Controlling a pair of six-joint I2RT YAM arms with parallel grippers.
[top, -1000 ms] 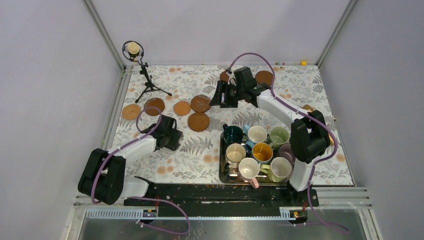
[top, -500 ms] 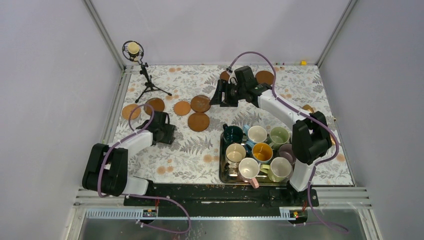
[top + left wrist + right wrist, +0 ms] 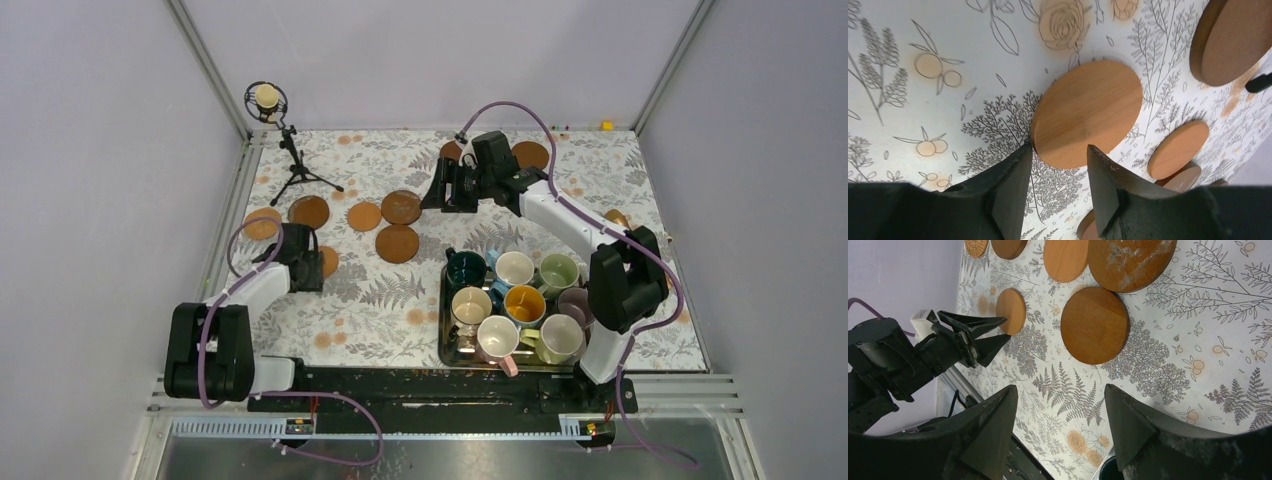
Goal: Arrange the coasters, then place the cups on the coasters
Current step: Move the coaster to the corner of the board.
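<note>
Several brown coasters lie on the floral cloth: a row (image 3: 364,216) left of centre, a darker coaster (image 3: 397,243) below it, and two more coasters at the back (image 3: 529,154). One small orange coaster (image 3: 1087,112) (image 3: 328,261) lies flat just ahead of my left gripper (image 3: 1059,150) (image 3: 315,267). That gripper is open with nothing between the fingers, and its left fingertip (image 3: 1024,150) is at the disc's edge. My right gripper (image 3: 1058,395) (image 3: 440,192) hangs open and empty above the cloth near a coaster (image 3: 1094,325). The cups (image 3: 514,268) stand crowded together in the tray.
A steel tray (image 3: 443,330) holding the mugs sits at the near right. A microphone on a small tripod (image 3: 290,150) stands at the back left. Metal frame rails and grey walls close in the table on all sides.
My left gripper has drawn back to the left, and a small orange coaster now shows on the cloth at its fingertips. The right arm has barely moved.
</note>
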